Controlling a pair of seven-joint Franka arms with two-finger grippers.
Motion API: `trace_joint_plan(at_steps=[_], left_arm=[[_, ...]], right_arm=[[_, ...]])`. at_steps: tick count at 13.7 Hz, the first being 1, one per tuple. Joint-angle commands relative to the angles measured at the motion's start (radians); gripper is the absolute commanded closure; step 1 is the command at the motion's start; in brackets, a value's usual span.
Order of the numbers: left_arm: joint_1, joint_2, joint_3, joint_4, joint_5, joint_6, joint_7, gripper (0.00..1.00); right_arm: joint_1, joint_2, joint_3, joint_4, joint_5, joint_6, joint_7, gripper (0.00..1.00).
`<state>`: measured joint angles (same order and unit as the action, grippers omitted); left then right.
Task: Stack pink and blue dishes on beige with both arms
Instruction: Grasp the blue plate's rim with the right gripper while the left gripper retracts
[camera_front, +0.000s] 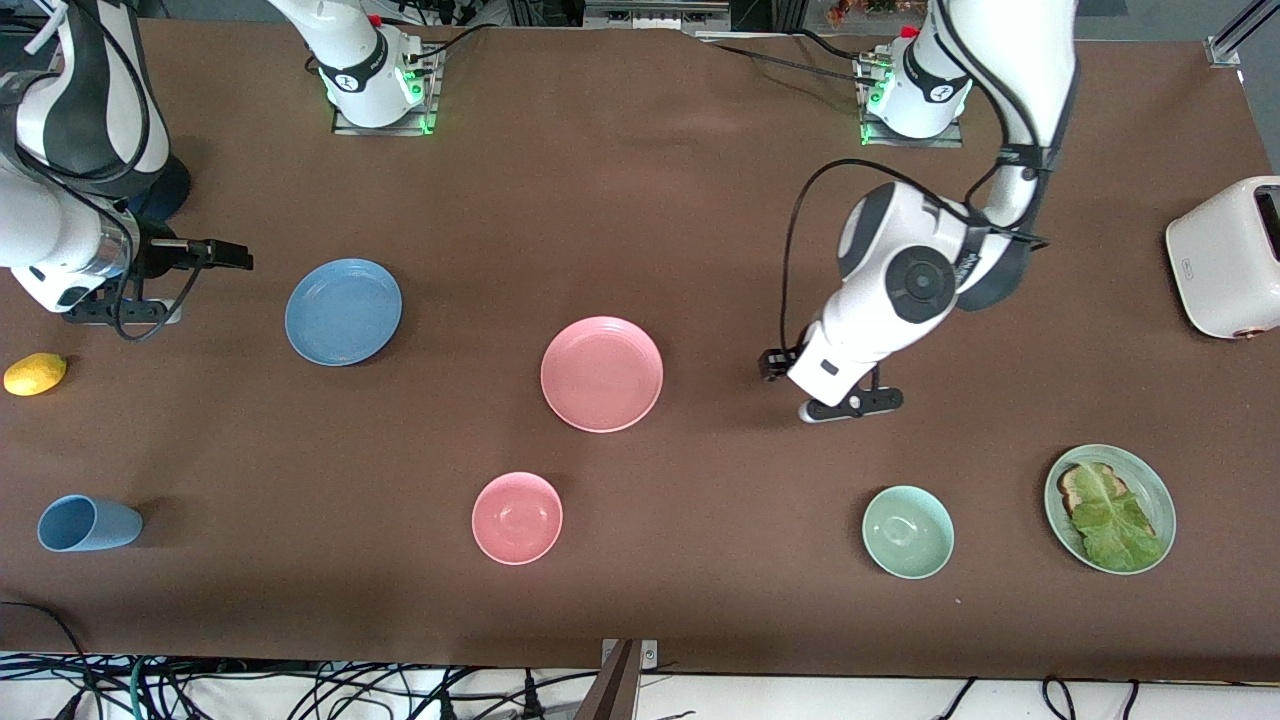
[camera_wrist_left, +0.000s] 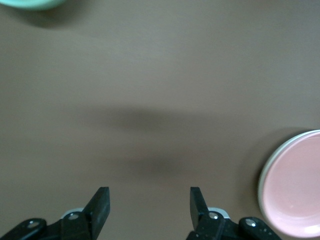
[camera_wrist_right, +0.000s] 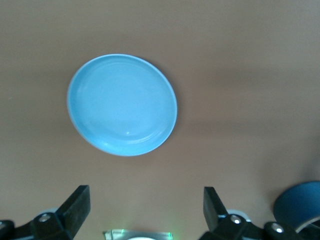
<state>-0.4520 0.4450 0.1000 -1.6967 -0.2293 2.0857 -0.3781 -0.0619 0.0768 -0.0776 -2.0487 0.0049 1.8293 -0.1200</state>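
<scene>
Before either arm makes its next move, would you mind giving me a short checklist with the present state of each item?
1. The left gripper is open and holds nothing, over bare table beside the pink plate: ok.
2. The right gripper is open and holds nothing, with the blue plate in its wrist view: ok.
3. Nothing lies on the pink plate: ok.
4. Nothing lies on the blue plate: ok.
5. The beige plate is located as the base of the stack: ok, its pale rim shows under the pink plate.
6. The pink bowl lies apart from the pink plate, nearer the front camera: ok.
</scene>
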Motion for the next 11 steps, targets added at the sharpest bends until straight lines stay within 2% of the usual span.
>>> trace_joint_plan(at_steps=[1, 2, 4, 6, 9, 11], left_arm=[[0.061, -0.06, 0.042, -0.018, 0.03, -0.096, 0.21, 0.26], [0.09, -0.074, 0.061, -0.017, 0.03, -0.131, 0.287, 0.25], [0.143, -0.092, 0.104, -0.014, 0.03, -0.16, 0.468, 0.23], [0.192, -0.111, 0.127, -0.009, 0.031, -0.188, 0.591, 0.23], [0.281, -0.146, 0.124, 0.029, 0.105, -0.274, 0.68, 0.23], [0.315, -0.192, 0.119, 0.029, 0.137, -0.317, 0.68, 0.23]], right_arm=[[-0.004, -0.014, -0.039, -0.131, 0.021, 0.163, -0.018, 0.0], [-0.004, -0.002, -0.042, -0.167, 0.042, 0.227, -0.032, 0.01], [-0.004, 0.047, -0.054, -0.194, 0.128, 0.303, -0.081, 0.11], [-0.006, 0.113, -0.077, -0.195, 0.184, 0.372, -0.165, 0.12], [-0.006, 0.199, -0.099, -0.195, 0.271, 0.45, -0.269, 0.12], [-0.007, 0.245, -0.1, -0.195, 0.323, 0.49, -0.317, 0.15]])
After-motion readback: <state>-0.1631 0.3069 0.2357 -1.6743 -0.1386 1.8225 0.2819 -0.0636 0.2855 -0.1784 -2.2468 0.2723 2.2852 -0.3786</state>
